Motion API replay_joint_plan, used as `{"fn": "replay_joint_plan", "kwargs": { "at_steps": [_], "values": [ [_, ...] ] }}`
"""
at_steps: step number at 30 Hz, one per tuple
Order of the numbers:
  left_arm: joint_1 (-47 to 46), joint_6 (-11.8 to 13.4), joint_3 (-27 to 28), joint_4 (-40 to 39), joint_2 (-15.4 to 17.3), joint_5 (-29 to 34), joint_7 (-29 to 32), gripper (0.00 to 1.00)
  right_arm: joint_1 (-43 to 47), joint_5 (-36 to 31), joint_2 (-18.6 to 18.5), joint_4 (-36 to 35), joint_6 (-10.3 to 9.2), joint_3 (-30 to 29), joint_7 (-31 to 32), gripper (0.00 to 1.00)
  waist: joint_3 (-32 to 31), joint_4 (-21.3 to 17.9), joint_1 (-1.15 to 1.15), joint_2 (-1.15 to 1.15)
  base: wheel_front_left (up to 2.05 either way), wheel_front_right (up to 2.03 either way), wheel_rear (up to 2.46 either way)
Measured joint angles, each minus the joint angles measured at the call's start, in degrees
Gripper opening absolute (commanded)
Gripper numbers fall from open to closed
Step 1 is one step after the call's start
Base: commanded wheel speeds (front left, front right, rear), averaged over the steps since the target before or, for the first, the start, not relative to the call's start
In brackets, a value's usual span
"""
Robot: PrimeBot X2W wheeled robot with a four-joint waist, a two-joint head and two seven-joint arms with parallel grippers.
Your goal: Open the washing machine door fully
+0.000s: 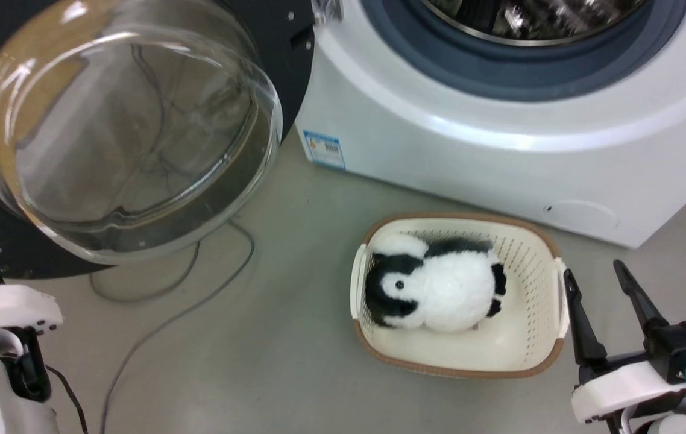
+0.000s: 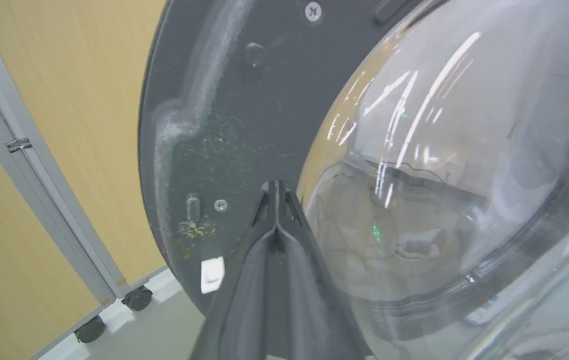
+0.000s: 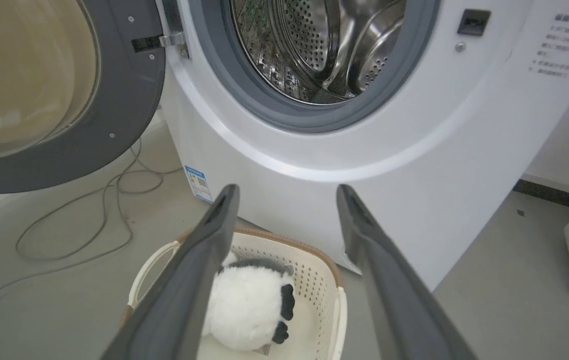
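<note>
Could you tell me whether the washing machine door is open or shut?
Open: the washing machine door is swung out left, baring the steel drum.

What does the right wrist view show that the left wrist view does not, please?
The right wrist view adds the steel drum, the basket holding a plush penguin, and the open right gripper. The left wrist view adds a tan partition on wheels and the shut left gripper. Both show the door, its dark back and glass bowl.

The washing machine door (image 1: 126,132) hangs open left of the washing machine (image 1: 500,138). Nearer, a basket (image 1: 524,265) holding a plush penguin (image 1: 439,289) sits on the floor (image 1: 295,337), with cables (image 1: 162,325) to its left.
</note>
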Motion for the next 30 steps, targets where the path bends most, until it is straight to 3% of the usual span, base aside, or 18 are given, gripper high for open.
{"fn": "replay_joint_plan", "kwargs": {
  "at_steps": [16,27,28,29,30],
  "values": [
    [9.93,-3.0,-7.32,-11.73,-2.94,2.35,0.0,0.0,4.7,4.31,0.68,-2.96,0.0,-1.44,0.0,1.0,-11.98,-3.99,-0.01,0.0,0.0,0.0,0.0],
    [16.16,-3.98,-15.17,-14.44,-4.94,-1.09,0.0,0.0,7.47,5.49,0.71,-4.93,0.0,-2.01,0.0,1.0,-15.49,-9.24,-0.01,0.0,0.0,0.0,0.0],
    [16.45,-3.99,-16.01,-14.57,-5.0,-1.6,0.0,0.34,7.7,5.58,0.71,-4.98,0.0,-2.08,0.0,1.0,-15.65,-9.71,-0.01,0.0,0.0,0.0,0.0],
    [16.74,-3.99,-16.77,-14.71,-5.1,-2.22,0.0,0.98,7.89,5.69,0.73,-5.03,0.0,-2.08,-0.01,1.0,-15.81,-10.19,-0.01,0.0,0.0,0.0,0.0],
    [17.05,-3.99,-17.53,-14.99,-5.16,-2.68,0.0,1.0,8.01,5.82,0.73,-5.06,0.0,-2.1,0.0,1.0,-15.95,-10.64,-0.01,0.0,0.0,0.0,0.0]
  ]
}}
